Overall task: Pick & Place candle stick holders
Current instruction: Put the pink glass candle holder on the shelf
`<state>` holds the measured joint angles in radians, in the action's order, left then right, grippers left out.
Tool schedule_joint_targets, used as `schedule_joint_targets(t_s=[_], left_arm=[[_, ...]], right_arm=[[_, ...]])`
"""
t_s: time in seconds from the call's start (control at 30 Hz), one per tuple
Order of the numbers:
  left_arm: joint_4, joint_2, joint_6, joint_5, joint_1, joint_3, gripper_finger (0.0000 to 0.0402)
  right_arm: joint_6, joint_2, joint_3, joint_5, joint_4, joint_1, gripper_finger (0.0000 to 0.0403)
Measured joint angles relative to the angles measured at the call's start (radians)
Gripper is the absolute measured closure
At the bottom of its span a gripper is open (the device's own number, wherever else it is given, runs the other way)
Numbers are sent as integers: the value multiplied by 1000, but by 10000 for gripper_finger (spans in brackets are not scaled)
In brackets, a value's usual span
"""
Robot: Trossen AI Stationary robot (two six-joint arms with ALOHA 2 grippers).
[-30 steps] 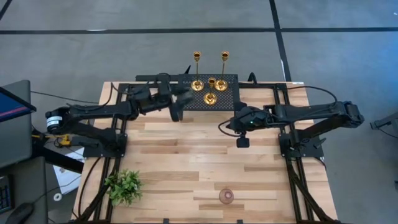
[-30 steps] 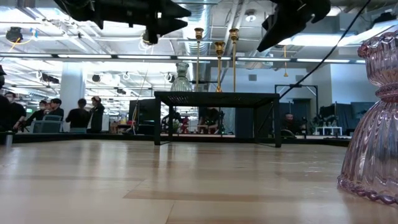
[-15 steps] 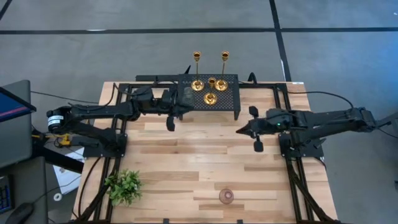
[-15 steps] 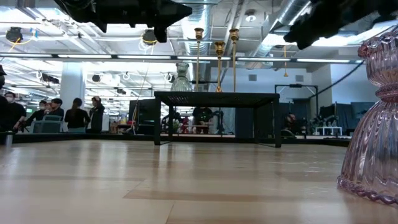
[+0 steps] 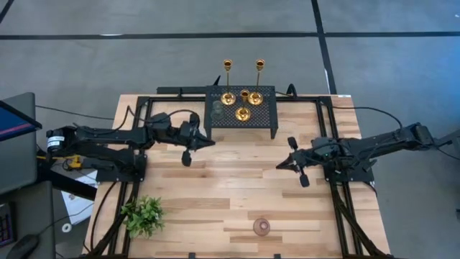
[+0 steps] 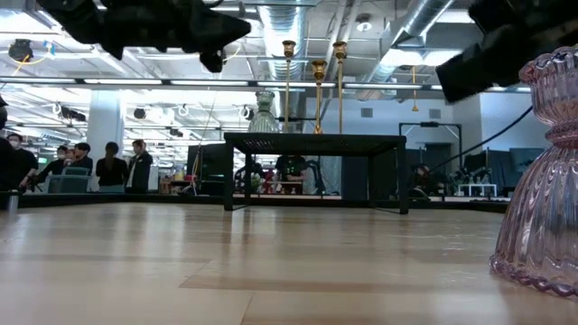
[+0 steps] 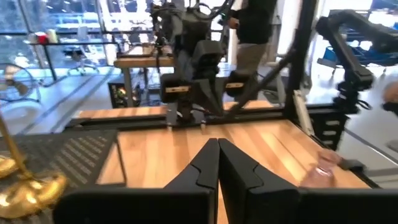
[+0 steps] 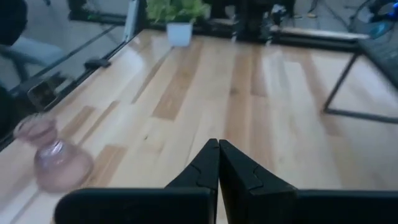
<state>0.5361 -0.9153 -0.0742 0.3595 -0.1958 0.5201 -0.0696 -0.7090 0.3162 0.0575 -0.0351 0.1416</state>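
Three gold candle stick holders stand by their round bases on the black perforated rack at the table's far edge, with a grey-green cup beside them on the rack's left part. A pinkish cup stands on the table near the front edge. My left gripper hovers shut just in front of the rack's left corner, holding nothing. My right gripper hovers shut over the table's right half, also holding nothing. The left wrist view shows one gold base and the pinkish cup.
A small leafy plant in a white pot stands at the near left corner. The rack stands on thin legs with a gap under it. Bare wood lies between the rack and the pinkish cup. People sit in the room beyond the table.
My left gripper has drawn back from the rack's left part toward the table's near and left edges and has shut on nothing; the grey-green cup stays on the rack. My right gripper, still shut, has moved toward the right and near edges.
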Motion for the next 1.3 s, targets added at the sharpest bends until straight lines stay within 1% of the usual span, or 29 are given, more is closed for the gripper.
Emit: schedule_joint_targets(t_s=[0.07,0.23,0.37,0.57,0.77,0.87,0.93,1.0,1.1,1.3], left_arm=[[3,19,0,3,13,-18,397],[5,54,-1,0,41,-61,397],[11,57,-1,1,62,-68,396],[9,57,0,1,91,-68,395],[8,57,0,1,94,-68,397],[8,57,3,1,94,-68,396],[8,57,3,1,94,-68,394],[8,57,3,1,94,-68,393],[8,56,3,1,94,-68,395],[9,56,7,1,94,-68,396]], right_arm=[[1,1,-25,15,-20,19,403],[2,2,-101,59,-137,63,403],[57,2,-166,75,-208,91,403],[147,2,-226,76,-214,122,403],[149,0,-240,77,-201,142,403],[150,0,-240,79,-163,162,403],[150,0,-240,105,-129,176,403],[159,-11,-240,132,-121,194,403],[185,-37,-240,132,-144,219,403],[168,-111,-240,128,-185,250,403]])
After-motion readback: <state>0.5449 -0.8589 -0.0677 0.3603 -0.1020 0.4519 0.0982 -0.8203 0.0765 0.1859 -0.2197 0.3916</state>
